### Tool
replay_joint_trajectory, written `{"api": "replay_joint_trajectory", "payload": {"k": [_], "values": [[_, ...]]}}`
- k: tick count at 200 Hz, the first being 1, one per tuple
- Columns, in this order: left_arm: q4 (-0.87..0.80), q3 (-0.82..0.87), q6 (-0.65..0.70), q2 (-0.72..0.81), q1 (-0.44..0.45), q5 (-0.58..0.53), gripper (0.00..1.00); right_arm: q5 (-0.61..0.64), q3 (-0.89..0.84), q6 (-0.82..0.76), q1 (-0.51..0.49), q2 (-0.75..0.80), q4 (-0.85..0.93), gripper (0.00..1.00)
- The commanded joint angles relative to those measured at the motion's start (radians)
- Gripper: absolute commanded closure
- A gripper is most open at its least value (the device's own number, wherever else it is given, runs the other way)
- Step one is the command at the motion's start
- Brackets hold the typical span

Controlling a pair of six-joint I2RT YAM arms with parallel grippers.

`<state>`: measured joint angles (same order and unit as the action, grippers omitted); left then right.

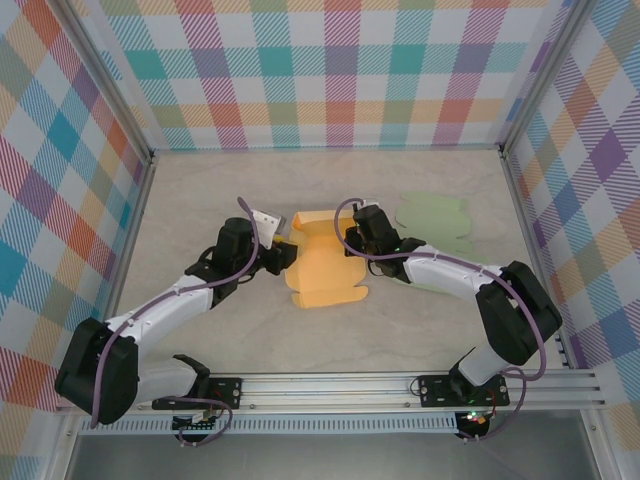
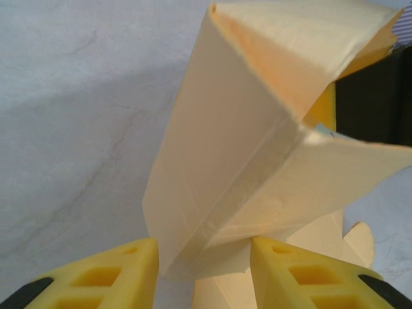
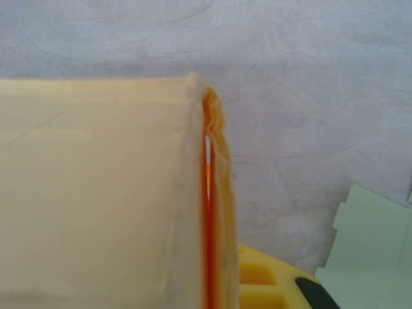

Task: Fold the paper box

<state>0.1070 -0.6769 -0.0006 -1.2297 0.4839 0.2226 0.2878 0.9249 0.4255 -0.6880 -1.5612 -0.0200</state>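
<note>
Orange paper box [image 1: 325,270], partly folded, sits between the hands on the grey marbled bench [image 1: 200,190]. Left hand [image 1: 283,256] spread astride its raised flap; right hand [image 1: 349,240] pinches the opposite wall. A flat pale-green paper cut-out [image 1: 435,222] lies just outside the right hand.

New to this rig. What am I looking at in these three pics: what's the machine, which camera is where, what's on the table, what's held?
Two robot arms are bolted at the near edge of a table. The wide picture comes from a fixed camera above and behind them. The other two come from a camera on each wrist. On the table lie a half-folded orange paper box and, to its right, a flat green sheet. The left tool has its fingers either side of a raised flap of the box; I cannot tell whether it grips. The right tool is shut on the box's right wall.
</note>
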Motion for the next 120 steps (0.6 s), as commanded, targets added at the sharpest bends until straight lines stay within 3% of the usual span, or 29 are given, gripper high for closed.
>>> {"api": "replay_joint_trajectory", "payload": {"k": [1, 62, 87, 120], "values": [[0.038, -0.036, 0.034, -0.029, 0.008, -0.015, 0.55, 0.002, 0.017, -0.019, -0.005, 0.016, -0.006, 1.00], [0.100, -0.100, 0.081, -0.129, 0.026, -0.054, 0.53, -0.014, 0.010, -0.021, -0.005, 0.033, -0.007, 1.00], [0.155, -0.106, 0.086, -0.156, 0.054, -0.167, 0.57, -0.026, 0.009, -0.010, -0.007, 0.035, -0.007, 1.00], [0.203, -0.110, 0.096, -0.187, 0.102, -0.349, 0.72, -0.039, 0.008, 0.008, -0.008, 0.034, -0.010, 1.00]]}}
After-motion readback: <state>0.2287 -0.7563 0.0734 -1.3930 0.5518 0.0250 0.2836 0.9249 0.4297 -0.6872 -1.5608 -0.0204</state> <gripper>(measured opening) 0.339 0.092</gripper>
